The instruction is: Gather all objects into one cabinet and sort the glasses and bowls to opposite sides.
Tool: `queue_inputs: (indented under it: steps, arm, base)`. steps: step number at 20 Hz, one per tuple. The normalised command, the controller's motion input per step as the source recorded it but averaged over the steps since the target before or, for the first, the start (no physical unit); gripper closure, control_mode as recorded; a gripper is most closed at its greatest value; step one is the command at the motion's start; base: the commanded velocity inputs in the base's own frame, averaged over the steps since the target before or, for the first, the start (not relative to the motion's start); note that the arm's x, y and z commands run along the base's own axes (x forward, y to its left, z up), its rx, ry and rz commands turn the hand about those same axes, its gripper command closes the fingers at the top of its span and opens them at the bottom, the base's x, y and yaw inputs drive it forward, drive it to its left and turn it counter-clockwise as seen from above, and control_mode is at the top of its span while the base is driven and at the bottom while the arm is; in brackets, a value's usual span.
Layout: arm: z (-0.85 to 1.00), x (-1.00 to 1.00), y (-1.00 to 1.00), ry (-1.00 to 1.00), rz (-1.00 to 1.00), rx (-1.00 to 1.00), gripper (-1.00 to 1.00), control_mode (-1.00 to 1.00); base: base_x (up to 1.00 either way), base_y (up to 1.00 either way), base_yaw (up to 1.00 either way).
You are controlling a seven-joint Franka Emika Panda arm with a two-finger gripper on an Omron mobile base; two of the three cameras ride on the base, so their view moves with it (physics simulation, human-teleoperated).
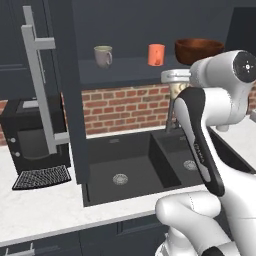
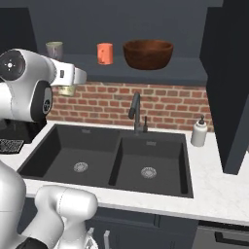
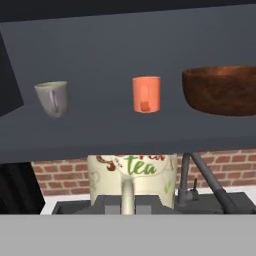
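The grey mug, orange mug and bowl already sit on the cabinet shelf. The gripper is clenched on the cream mug, held just below the shelf; placing it remains.

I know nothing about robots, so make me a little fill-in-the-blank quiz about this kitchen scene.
1. The pincer is shut on a cream mug with the word ____ printed on it.
2. On the cabinet shelf, the orange mug stands between the grey-green mug and the ____.
3. Behind the sink the wall is red ____.

Missing words: tea; bowl; brick
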Motion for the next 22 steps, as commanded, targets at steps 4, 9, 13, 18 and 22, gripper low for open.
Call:
queue_inputs:
  steps: [4, 9, 13, 18, 22]
  arm:
    - [0.0, 0.0, 0.09, -0.2, -0.01, 0.0, 1.0, -1.0]
    - [0.23, 0.0, 0.08, -0.33, 0.0, 0.0, 1.0, -1.0]
    - [0.24, 0.0, 0.21, -0.25, 0.12, 0.0, 1.0, -1.0]
    - [0.2, 0.0, 0.33, -0.02, 0.2, 0.0, 1.0, -1.0]
    - [0.12, 0.1, 0.36, 0.02, 0.26, 0.0, 1.0, -1.0]
  base:
    - [0.0, 0.0, 0.0]
    - [0.0, 0.0, 0.0]
    - [0.0, 0.0, 0.0]
    - [0.0, 0.0, 0.0]
    - [0.0, 0.0, 0.0]
